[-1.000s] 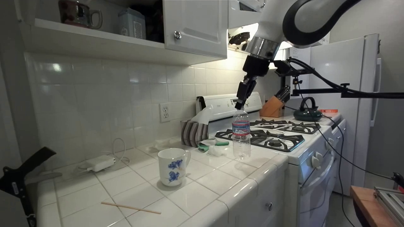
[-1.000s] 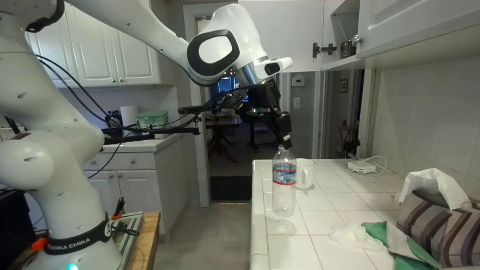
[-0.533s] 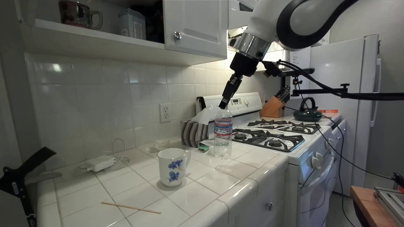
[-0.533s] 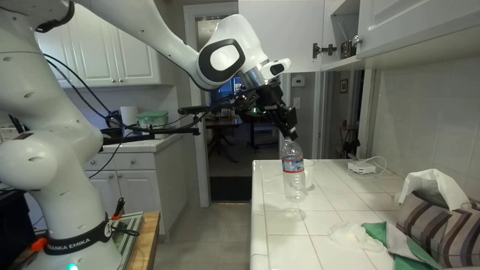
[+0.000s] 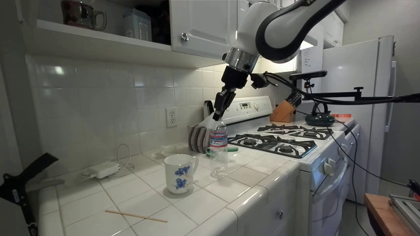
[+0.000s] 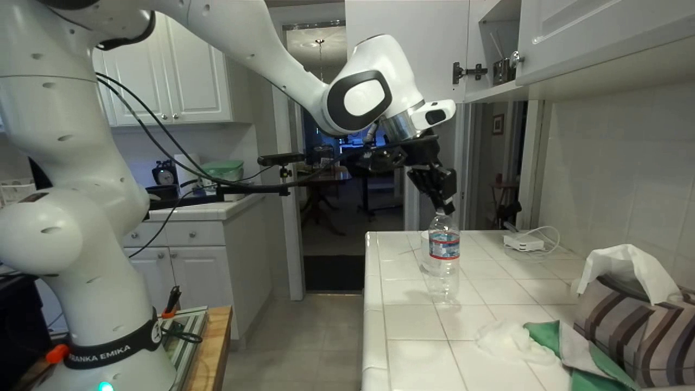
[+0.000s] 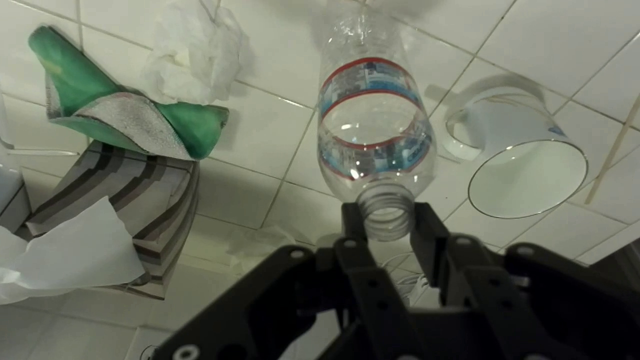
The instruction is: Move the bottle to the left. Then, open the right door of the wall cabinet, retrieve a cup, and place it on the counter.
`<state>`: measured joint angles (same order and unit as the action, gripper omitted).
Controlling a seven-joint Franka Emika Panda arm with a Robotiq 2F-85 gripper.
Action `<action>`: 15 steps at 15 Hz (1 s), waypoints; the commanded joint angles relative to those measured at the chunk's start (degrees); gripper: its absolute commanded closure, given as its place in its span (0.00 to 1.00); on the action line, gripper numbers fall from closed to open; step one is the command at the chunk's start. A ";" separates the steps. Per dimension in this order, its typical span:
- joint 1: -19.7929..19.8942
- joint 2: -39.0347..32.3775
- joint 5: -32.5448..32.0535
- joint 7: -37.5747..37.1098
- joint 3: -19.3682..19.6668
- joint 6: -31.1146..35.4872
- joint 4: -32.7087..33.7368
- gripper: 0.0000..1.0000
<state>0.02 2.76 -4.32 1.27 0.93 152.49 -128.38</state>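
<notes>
My gripper point(image 5: 217, 118) is shut on the neck of the clear plastic bottle point(image 5: 219, 141); it shows in both exterior views, with the gripper point(image 6: 446, 209) above the bottle point(image 6: 444, 245). In the wrist view the two fingertips point(image 7: 387, 220) press either side of the threaded neck of the bottle point(image 7: 372, 160). The bottle is upright at the counter point(image 5: 98, 193); whether its base touches the tiles I cannot tell. The right door of the wall cabinet point(image 5: 203, 29) is closed. The left part of the wall cabinet point(image 5: 105, 39) stands open. The black cup cannot be made out.
A white mug with blue flowers point(image 5: 178, 177) stands close beside the bottle. A striped tissue box point(image 6: 640, 331), a green cloth point(image 6: 592, 347) and crumpled tissue point(image 6: 513, 342) lie behind. A wooden stick point(image 5: 136, 216) and white adapter point(image 5: 105, 168) are on the counter. The stove point(image 5: 305, 165) adjoins.
The gripper has carried the bottle away from the stove side and the counter's front edge, closer to the mug. The bottle rose, then came lower in the last half second.
</notes>
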 commanded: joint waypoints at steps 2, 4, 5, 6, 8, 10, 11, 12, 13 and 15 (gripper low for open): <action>-0.07 -4.65 3.99 -0.49 -0.39 -1.76 5.57 0.93; 0.02 -5.65 4.53 -0.27 -0.44 -1.96 6.60 0.93; 0.06 -5.94 4.47 -0.30 -0.43 -1.93 6.84 0.93; 0.12 -6.23 3.91 -0.62 -0.35 -1.56 6.98 0.93; 0.18 -6.52 2.77 -1.35 -0.17 -0.59 7.10 0.93; 0.17 -6.64 2.72 -1.66 -0.12 -0.41 7.25 0.93; 0.17 -6.65 2.74 -1.74 -0.12 -0.39 7.28 0.93; 0.16 -6.70 2.72 -1.82 -0.13 -0.36 7.33 0.93; 0.15 -6.69 2.68 -1.89 -0.14 -0.31 7.29 0.93; 0.14 -6.68 2.53 -1.99 -0.14 -0.19 7.20 0.79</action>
<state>0.08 -2.98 -1.74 0.31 0.91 152.18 -122.39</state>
